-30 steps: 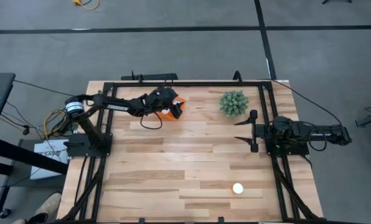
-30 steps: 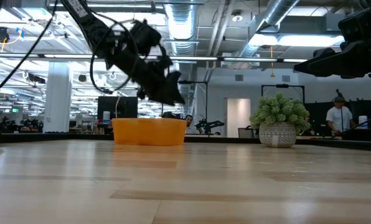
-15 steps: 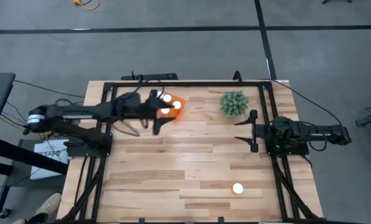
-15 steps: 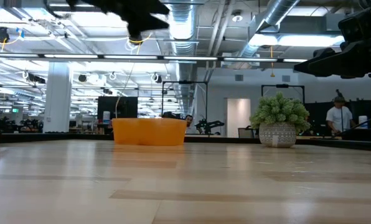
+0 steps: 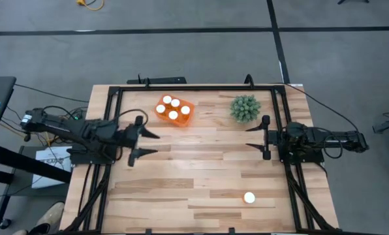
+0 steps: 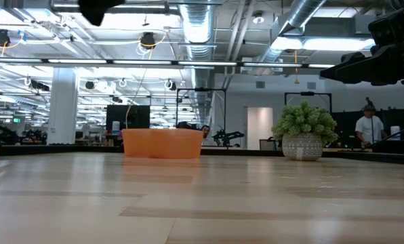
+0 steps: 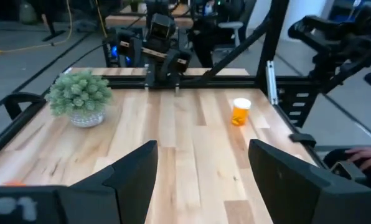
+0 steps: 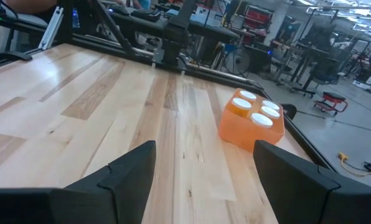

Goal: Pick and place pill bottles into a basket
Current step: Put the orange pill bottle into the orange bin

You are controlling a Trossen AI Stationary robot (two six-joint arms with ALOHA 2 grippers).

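The orange basket [image 5: 174, 111] stands at the far middle-left of the table, with several white-capped pill bottles [image 5: 173, 115] upright in it. It also shows in the low view [image 6: 163, 144] and the right wrist view [image 8: 251, 122]. One orange pill bottle [image 5: 249, 197] stands alone on the table near the front right, and shows in the left wrist view [image 7: 241, 112]. My left gripper [image 5: 145, 143] is open and empty at the table's left side, nearer than the basket. My right gripper [image 5: 258, 137] is open and empty at the right side.
A round green spiky plant in a pot [image 5: 245, 108] stands at the far right, right of the basket. A black frame [image 5: 194, 86] runs along the table's edges. A person [image 6: 369, 129] stands in the room far behind the table. Bare wood lies between the grippers.
My left gripper has drawn back from over the basket toward the table's left and near edges, rising almost out of the top of the low view. The white caps in the basket, hidden under the gripper before, now show. The right arm has kept still.
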